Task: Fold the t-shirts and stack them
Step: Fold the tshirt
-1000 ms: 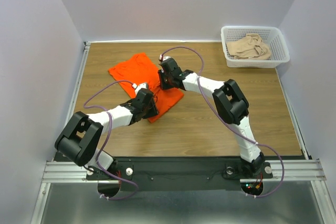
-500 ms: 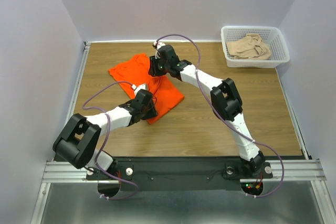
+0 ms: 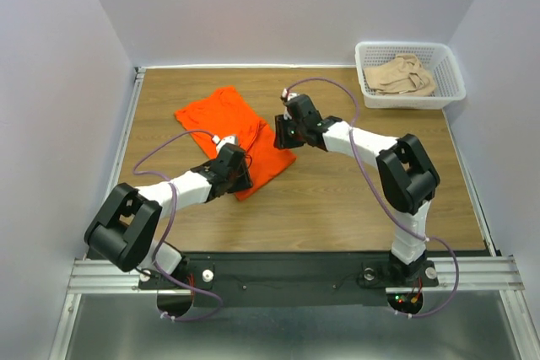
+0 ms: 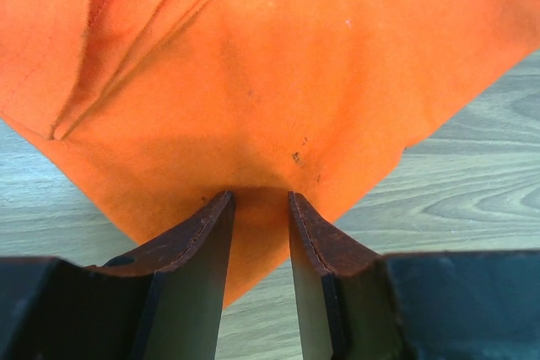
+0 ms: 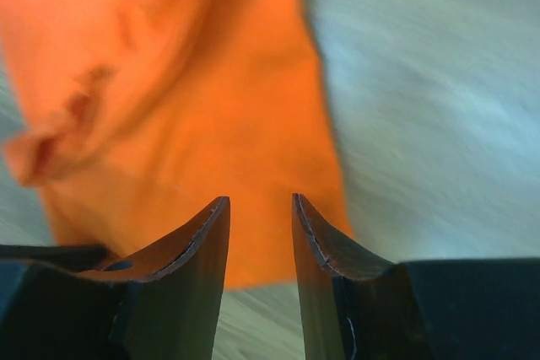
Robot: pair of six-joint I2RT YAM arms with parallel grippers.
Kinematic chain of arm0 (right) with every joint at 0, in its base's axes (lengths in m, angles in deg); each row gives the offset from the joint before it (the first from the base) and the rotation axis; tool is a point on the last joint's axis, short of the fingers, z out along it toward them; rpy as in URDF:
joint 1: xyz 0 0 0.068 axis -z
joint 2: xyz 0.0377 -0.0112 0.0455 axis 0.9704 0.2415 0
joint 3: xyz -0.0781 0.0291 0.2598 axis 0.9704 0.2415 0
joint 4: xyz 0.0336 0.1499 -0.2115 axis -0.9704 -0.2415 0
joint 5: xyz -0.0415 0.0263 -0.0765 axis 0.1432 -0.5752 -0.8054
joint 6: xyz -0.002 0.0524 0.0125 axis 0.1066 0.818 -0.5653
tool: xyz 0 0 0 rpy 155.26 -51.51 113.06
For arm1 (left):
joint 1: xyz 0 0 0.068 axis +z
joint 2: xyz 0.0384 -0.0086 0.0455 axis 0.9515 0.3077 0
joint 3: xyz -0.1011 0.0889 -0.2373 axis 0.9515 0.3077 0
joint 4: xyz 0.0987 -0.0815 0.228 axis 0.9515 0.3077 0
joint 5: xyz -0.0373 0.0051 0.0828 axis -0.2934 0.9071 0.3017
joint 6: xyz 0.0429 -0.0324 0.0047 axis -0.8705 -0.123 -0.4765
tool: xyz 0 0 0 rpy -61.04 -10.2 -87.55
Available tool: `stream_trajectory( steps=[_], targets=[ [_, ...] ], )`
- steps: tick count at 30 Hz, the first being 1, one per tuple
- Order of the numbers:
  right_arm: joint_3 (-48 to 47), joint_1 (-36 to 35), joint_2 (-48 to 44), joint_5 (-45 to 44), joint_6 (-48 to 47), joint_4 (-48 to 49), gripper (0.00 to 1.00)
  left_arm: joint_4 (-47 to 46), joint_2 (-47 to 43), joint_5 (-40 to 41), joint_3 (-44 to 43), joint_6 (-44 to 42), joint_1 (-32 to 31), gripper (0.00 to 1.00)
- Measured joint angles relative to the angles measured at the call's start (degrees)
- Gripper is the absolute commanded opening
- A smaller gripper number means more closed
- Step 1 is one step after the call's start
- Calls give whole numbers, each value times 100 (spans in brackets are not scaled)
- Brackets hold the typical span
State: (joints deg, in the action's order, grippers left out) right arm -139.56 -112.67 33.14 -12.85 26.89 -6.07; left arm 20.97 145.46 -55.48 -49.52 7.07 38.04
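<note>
Left gripper point(image 4: 260, 196) jaws parted, straddling orange t-shirt point(image 4: 278, 65) near corner on table point(image 3: 337, 200). Right gripper point(image 5: 260, 200) also parted (view blurred) above shirt's right edge, holding nothing.

A plain bright orange t-shirt point(image 4: 270, 82) is lying just ahead of the dark brown fingers point(image 4: 202, 242) of the left gripper point(image 4: 259, 200); a streaky wood-grain table point(image 4: 472, 191) is showing to their right.

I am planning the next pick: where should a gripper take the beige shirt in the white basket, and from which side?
Pinch a raised fold at the top of the beige shirt, coming straight down from above. It lies crumpled in a heap inside the basket, whose walls likely block a sideways approach; the bunched folds stand up and give something to close on.
</note>
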Motion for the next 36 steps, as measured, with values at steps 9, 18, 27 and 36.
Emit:
stream_trajectory(
  steps=[9, 18, 27, 36],
  targets=[
    [1091, 197, -188, -273, 181, 114, 40, 120, 0, -70, -42, -66, 0, 47],
    [2249, 595, -977, -664, 332, 439, 40, 188, -33, -264, -55, -81, -203, 54],
    [2643, 855, -1467, -1237, 129, 0, 40, 601, -455, -374, -83, -127, -457, 69],
    [2505, 855, -1878, -1069, -181, -485, 45, 564, -627, -122, -90, -350, -457, 84]
  ],
)
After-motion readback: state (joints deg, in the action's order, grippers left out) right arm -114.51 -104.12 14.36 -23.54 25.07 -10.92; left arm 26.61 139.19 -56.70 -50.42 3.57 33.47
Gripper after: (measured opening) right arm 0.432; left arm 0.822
